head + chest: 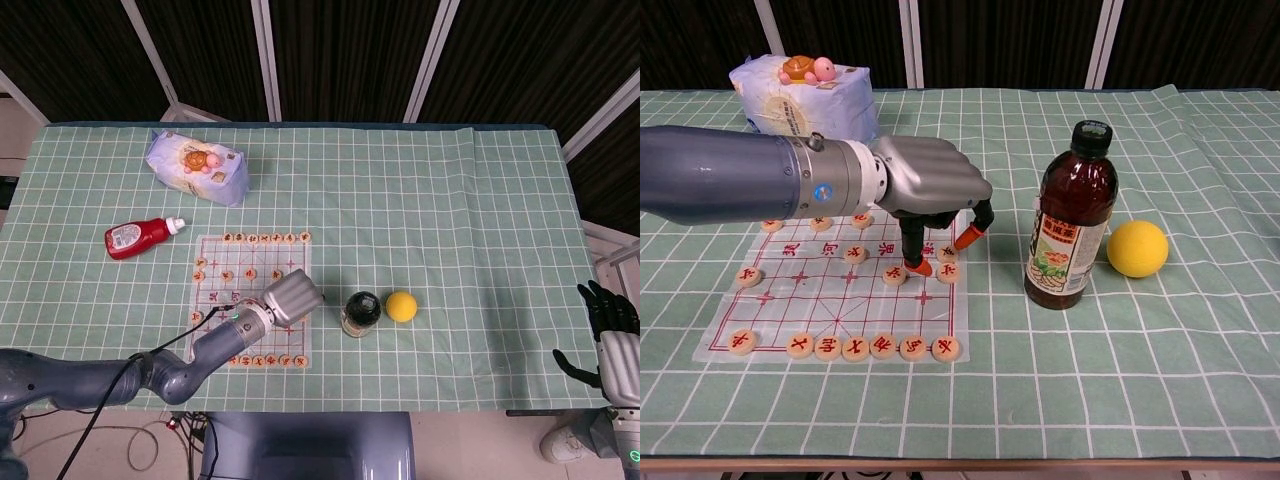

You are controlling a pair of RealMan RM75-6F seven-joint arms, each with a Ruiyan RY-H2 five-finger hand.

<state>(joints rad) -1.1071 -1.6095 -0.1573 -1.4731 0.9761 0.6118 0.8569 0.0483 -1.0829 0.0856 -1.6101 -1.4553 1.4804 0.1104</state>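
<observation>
From the left: one red sauce bottle (141,237), one snack bag (197,166), then one chess board (750,318) bearing round wooden pieces. The left hand (928,195) hovers palm down over the board's right part, fingers apart, one orange fingertip just beside a chess piece (895,274), pinching nothing. Further right stand one dark drink bottle (1071,230) and one yellow ball (1137,248). The right hand (612,340) hangs spread beyond the table's right edge.

One chess board (252,300), one dark drink bottle (1071,216), one yellow ball (1137,248), one red squeeze bottle (140,237), one snack bag (196,166), two hands: left (925,180), right (612,334)
</observation>
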